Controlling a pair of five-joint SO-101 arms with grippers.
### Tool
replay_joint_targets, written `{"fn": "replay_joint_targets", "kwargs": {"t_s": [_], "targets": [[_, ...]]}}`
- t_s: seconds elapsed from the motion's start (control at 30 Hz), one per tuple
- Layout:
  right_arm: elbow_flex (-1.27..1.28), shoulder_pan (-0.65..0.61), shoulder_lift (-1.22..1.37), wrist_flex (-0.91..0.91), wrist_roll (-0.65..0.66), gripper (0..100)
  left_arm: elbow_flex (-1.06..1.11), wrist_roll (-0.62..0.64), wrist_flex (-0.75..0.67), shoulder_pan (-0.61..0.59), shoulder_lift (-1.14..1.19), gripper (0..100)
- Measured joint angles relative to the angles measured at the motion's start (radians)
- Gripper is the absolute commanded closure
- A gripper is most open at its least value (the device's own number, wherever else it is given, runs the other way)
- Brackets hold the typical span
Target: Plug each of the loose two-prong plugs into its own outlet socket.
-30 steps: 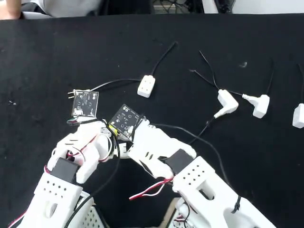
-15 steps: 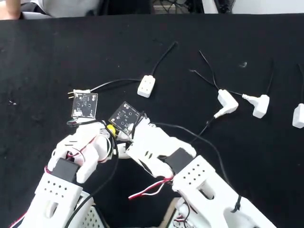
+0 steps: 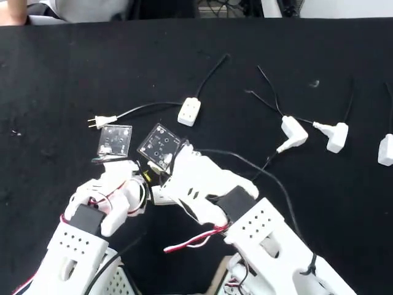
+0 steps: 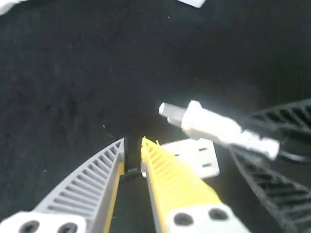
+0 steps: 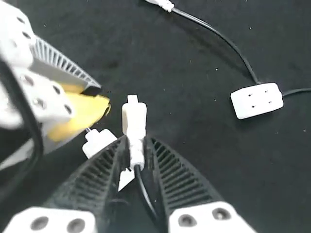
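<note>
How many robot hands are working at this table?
2. The left hand sits beside a small white socket; the right hand, close beside it, grips a white plug.

White, hole-dotted shells clad the left arm (image 3: 70, 246) and right arm (image 3: 270, 236), trailing red, white and black wires (image 3: 190, 243). The left gripper (image 4: 132, 141) has ribbed grey and yellow fingers (image 4: 170, 179), while the right gripper (image 5: 135, 141) is ribbed black.

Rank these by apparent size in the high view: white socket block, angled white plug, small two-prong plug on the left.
Angled white plug and white socket block: look about alike, so unranked.
Small two-prong plug: clearly smallest.
</note>
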Motion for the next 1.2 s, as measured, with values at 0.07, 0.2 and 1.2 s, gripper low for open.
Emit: {"fn": "replay_joint_targets", "kwargs": {"t_s": [0.07, 0.2, 1.2], "targets": [[0.034, 0.000, 0.000, 0.000, 0.002, 98.8, -0.005, 0.000, 0.000, -0.048, 0.000, 93], [0.087, 0.008, 0.000, 0.000, 0.002, 98.8, -0.035, 0.000, -0.002, -0.170, 0.000, 93], [-0.459, 0.129, 0.281, 0.618, 0.038, 98.8, -0.020, -0.333, 0.118, -0.466, 0.000, 93]]}}
